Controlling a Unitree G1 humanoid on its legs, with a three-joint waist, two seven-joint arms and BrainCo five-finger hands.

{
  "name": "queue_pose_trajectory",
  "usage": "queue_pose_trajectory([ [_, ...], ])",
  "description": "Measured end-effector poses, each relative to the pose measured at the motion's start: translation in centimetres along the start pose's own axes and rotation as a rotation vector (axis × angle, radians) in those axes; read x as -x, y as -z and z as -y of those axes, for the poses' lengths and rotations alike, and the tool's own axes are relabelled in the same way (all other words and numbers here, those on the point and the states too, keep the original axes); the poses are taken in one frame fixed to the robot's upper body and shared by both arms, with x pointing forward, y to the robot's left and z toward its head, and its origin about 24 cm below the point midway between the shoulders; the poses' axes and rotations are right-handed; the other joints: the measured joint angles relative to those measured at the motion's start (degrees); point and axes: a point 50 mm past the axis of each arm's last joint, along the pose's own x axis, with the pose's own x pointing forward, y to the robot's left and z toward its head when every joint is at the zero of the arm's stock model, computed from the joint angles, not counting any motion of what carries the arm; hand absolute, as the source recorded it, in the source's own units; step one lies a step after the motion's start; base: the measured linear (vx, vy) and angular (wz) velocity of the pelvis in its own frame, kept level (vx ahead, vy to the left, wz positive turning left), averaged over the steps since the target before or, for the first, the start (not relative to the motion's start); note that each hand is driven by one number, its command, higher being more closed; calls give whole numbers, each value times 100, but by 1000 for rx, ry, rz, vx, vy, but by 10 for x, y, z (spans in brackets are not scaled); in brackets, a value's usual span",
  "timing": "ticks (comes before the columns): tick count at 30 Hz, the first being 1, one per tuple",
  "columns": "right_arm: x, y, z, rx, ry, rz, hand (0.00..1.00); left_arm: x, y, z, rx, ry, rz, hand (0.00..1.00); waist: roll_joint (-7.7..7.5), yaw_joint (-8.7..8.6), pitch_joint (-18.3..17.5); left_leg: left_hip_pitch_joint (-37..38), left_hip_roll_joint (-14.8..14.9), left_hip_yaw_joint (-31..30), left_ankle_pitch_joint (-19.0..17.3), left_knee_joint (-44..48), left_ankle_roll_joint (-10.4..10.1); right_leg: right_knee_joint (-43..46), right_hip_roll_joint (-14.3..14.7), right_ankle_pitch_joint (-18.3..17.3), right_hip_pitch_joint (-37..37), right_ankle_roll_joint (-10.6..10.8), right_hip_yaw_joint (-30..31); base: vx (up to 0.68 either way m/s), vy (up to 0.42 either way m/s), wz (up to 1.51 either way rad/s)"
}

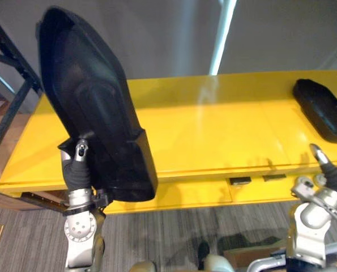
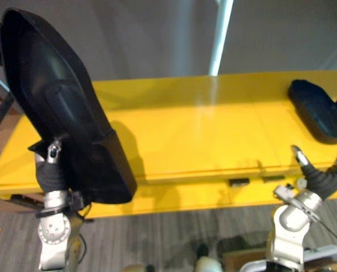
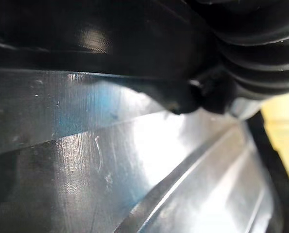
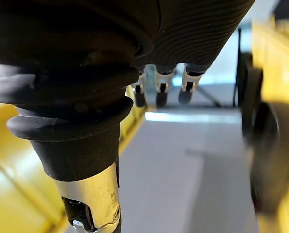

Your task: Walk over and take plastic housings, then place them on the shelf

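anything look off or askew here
Nothing spilled or broken. The held housing stands on end in the left hand, leaning toward the robot's left. The second housing lies askew at the right end of the yellow table.

Overhead light is falling brightly on the yellow table (image 1: 213,130) and leaving a pale sheen down its middle, while a white strip of light (image 1: 225,34) is glaring on the grey surface (image 1: 157,34) behind it. The raised black plastic housing (image 1: 94,113) is casting a soft shadow on the table beside it. In the left wrist view its glossy inner face is catching bluish-white glare.
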Motion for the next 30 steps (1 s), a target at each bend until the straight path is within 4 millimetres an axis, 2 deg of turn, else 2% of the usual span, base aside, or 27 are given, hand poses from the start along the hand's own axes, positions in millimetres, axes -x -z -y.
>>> queue_pose_trajectory([
  [3, 6, -3, 4, -10, 7, -2, 0, 0, -3, 1, 8, 8, 10, 100, 8, -137, -5, 88, -28, 145, 27, -105, 42, -65, 3, 51, 1, 17, 98, 4, 26, -20],
  [4, 12, -2, 6, -9, 13, -22, 0, 0, -3, 1, 8, 19, 11, 100, 14, -230, -9, 92, -41, 179, 28, -105, 44, -95, 1, 73, -1, 19, 131, -13, 20, -13],
  [7, 19, 2, 11, -1, -6, -51, 0, -3, -3, 6, 16, 59, 18, 100, 35, -275, -16, 161, -52, 325, 50, -107, 11, -88, 8, 82, -2, 23, 252, -18, 9, -19],
  [8, 20, 0, 12, -13, -27, -43, 0, -6, -4, 9, 16, 84, 26, 100, 60, -353, -30, 163, -65, 323, 64, -118, 29, -85, 3, 83, -8, 24, 255, -30, 0, -11],
  [12, 23, -1, 12, -55, -126, -48, 0, -19, -4, 16, -4, 175, 15, 100, 124, -464, -61, 332, -85, 546, 140, -246, 27, -86, 39, 124, -14, 23, 466, -37, -3, -28],
  [15, 25, -3, 12, -84, -210, -51, 0, -31, 4, 21, 4, 188, -33, 100, 213, -568, -108, 389, -83, 752, 152, -311, 46, -156, 120, 220, -82, 13, 684, -56, -10, -39],
  [17, 28, -7, 7, -108, -280, -44, 0, -40, 15, 24, 41, 177, -92, 100, 228, -638, -114, 388, -78, 908, 161, -312, 61, -293, 158, 320, -103, -20, 841, -79, -9, -41],
  [19, 30, -9, -1, -155, -363, -37, 0, -52, 38, 30, 58, 160, -215, 100, 230, -789, -114, 391, -67, 1038, 170, -319, 76, -492, 209, 483, -88, -46, 973, -91, -29, -33],
  [20, 30, -9, -4, -175, -383, -37, 0, -54, 44, 31, 59, 154, -250, 100, 230, -816, -114, 398, -65, 1110, 175, -323, 74, -540, 210, 539, -88, -60, 1014, -77, -22, -35],
  [22, 31, -11, -13, -229, -477, -31, 0, -61, 74, 30, 31, 83, -404, 100, 241, -893, -113, 474, -73, 1252, 224, -402, 65, -819, 236, 738, 6, -82, 1150, -80, -34, -37],
  [25, 34, -17, -28, -298, -615, -9, 0, -67, 102, 26, 18, -27, -575, 100, 234, -1020, -108, 462, -79, 1322, 276, -492, 63, -1005, 247, 901, 0, -109, 1176, -77, -53, -17],
  [30, 41, -30, -64, -444, -838, 40, 0, -78, 123, 39, 8, -39, -720, 100, 107, -1007, -12, 452, -27, 1373, 281, -511, 52, -1055, 276, 972, -4, -194, 1150, -80, -47, 2],
])
